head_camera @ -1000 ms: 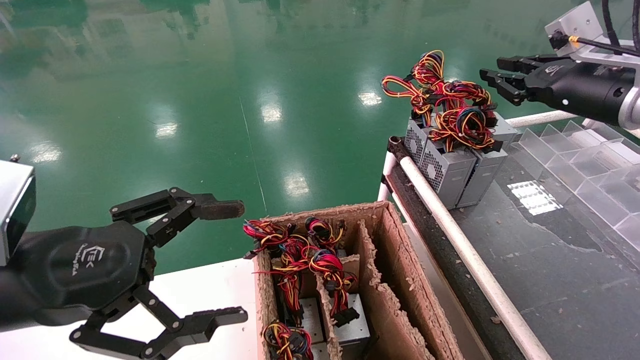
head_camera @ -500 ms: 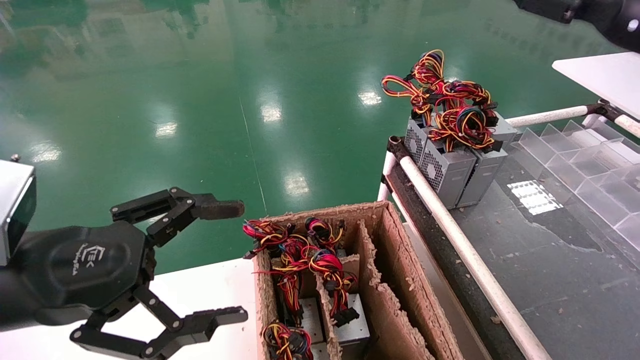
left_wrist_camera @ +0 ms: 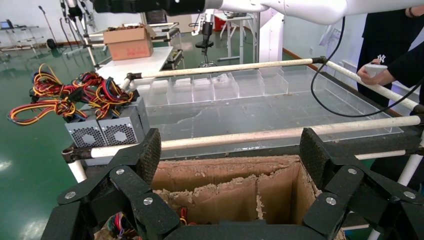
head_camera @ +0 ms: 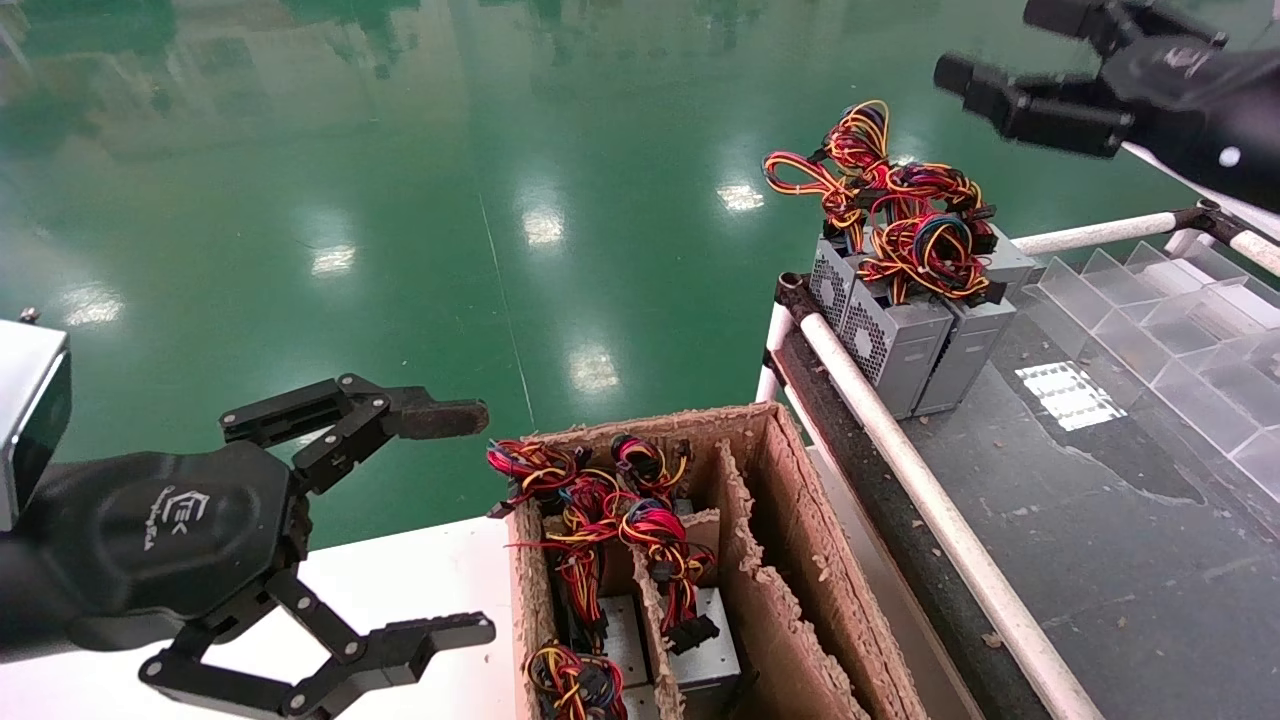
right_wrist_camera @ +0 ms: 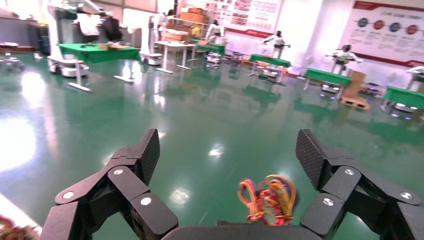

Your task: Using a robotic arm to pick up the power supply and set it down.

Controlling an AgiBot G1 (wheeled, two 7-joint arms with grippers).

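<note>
Biggest thing in front of you is the dark worktable (head_camera: pixel 1100 560) on the right with its white pipe rail (head_camera: pixel 930 500) running along the near edge and a row of clear plastic bins (head_camera: pixel 1180 330) at the back. Next to it, lower down, sits the torn cardboard box (head_camera: pixel 800 560) with dividers. Its left compartments hold more grey units buried under red, yellow and black wire bundles (head_camera: pixel 600 510), and the right compartment looks bare as far as you can see into it.

Your left gripper (head_camera: pixel 455 525) hangs just left of the box over a white surface (head_camera: pixel 420 580), fingers spread wide with nothing between them. The left wrist view shows the same thing: both fingers well apart, framing the box and the table.

Your right gripper (head_camera: pixel 1010 60) is up high at the top right, above and behind the table's far corner, jaws also spread and empty.

The power supply (head_camera: pixel 890 335) you're after stands at that far left corner of the table, right against the rail, side by side with a twin unit (head_camera: pixel 965 345), their tangled wires (head_camera: pixel 890 210) piled on top. The right gripper is clear of it, not touching.
</note>
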